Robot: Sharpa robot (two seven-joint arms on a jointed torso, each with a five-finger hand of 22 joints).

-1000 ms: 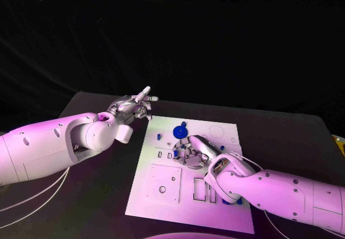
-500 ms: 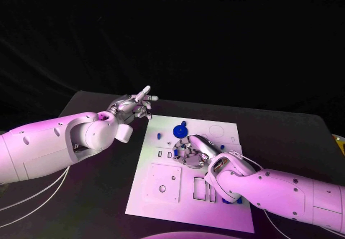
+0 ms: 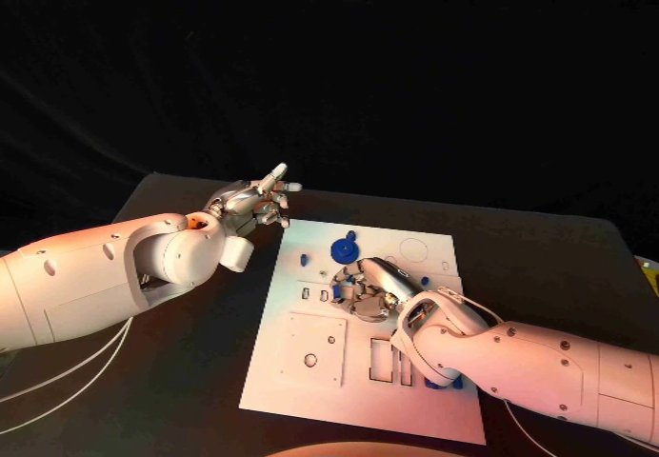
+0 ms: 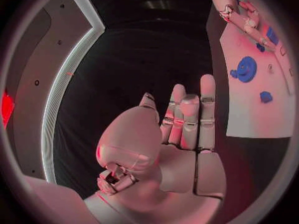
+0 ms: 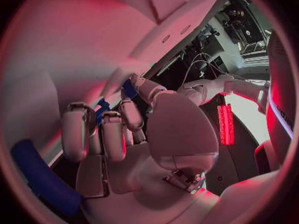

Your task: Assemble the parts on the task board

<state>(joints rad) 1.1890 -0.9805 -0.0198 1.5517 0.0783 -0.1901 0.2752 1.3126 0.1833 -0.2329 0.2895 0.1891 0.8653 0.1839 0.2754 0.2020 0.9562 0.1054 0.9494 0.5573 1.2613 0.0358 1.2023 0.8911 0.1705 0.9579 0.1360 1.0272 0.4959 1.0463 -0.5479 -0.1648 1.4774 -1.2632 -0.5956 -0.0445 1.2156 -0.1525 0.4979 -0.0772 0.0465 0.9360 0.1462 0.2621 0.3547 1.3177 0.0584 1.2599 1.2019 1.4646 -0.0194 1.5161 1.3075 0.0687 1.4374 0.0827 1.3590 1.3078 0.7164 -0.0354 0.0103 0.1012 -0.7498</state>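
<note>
A white task board (image 3: 309, 381) lies in the middle of a black surface (image 3: 563, 267), seen from above.

The right robot hand (image 3: 369, 290) comes in from about four o'clock and hangs over the centre of the board, fingers curled down. In the right wrist view its fingers (image 5: 112, 134) bend inward around a small blue part (image 5: 101, 108), with another blue piece (image 5: 129, 88) at the fingertips; whether either is firmly gripped cannot be told. A longer blue part (image 5: 37, 176) lies close beside the hand in that view.

The left robot hand (image 3: 254, 203) reaches in from about nine o'clock and hangs above the surface just off the board's eleven o'clock corner. Its fingers (image 4: 199, 109) are partly bent, side by side, and it holds nothing.

On the board, a round blue part (image 3: 344, 251) sits toward twelve o'clock, just beyond the right hand, with a small blue part (image 3: 351, 235) next to it at its twelve o'clock side. Another blue piece (image 3: 423, 282) lies at the hand's three o'clock side. Near the six o'clock end, the board has a square panel (image 3: 313, 350) and several rectangular slots (image 3: 382, 362), with a bit of blue (image 3: 442, 385) showing under the right forearm.
</note>
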